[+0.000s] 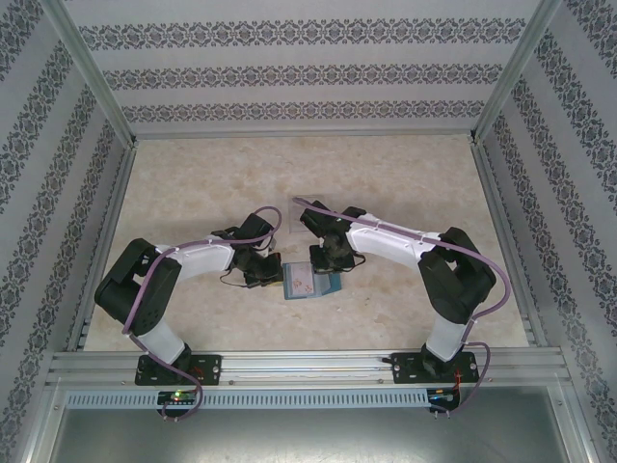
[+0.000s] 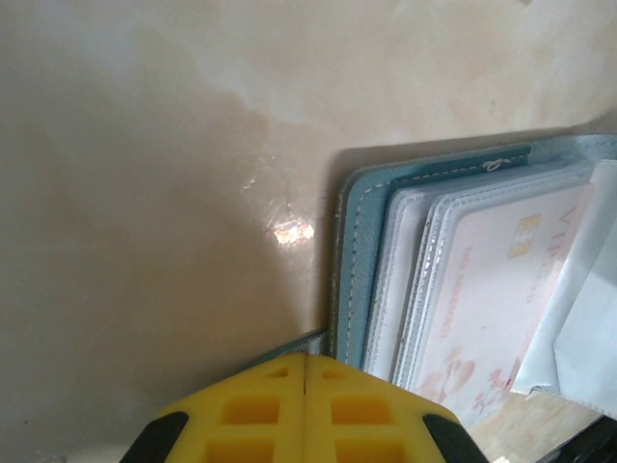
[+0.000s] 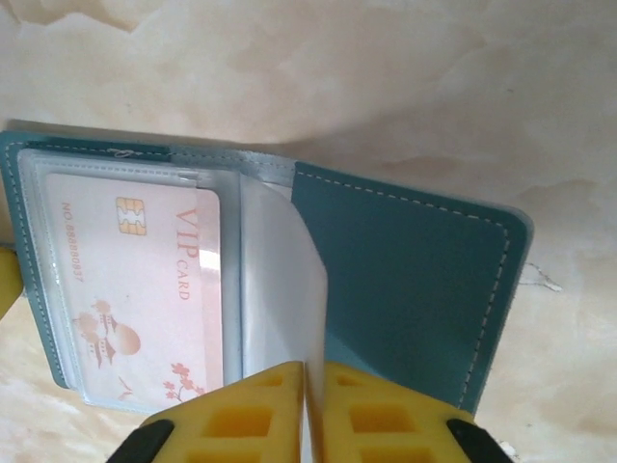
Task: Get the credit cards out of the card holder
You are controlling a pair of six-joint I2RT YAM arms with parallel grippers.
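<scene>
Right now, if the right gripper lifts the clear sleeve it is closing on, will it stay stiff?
Probably floppy: the clear sleeve curves up into the right gripper. Its glossy plastic may slip. It seems bound into the card holder, which may drag along.

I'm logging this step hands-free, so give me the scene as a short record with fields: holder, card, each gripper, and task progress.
card holder: teal, lying open on the table
card: pale pink VIP card, seated in a see-through pocket
left gripper: shut, apparently pinching the holder's cover edge
right gripper: closing on a clear sleeve beside the card's pocket
progress: VIP card not yet pulled out
</scene>
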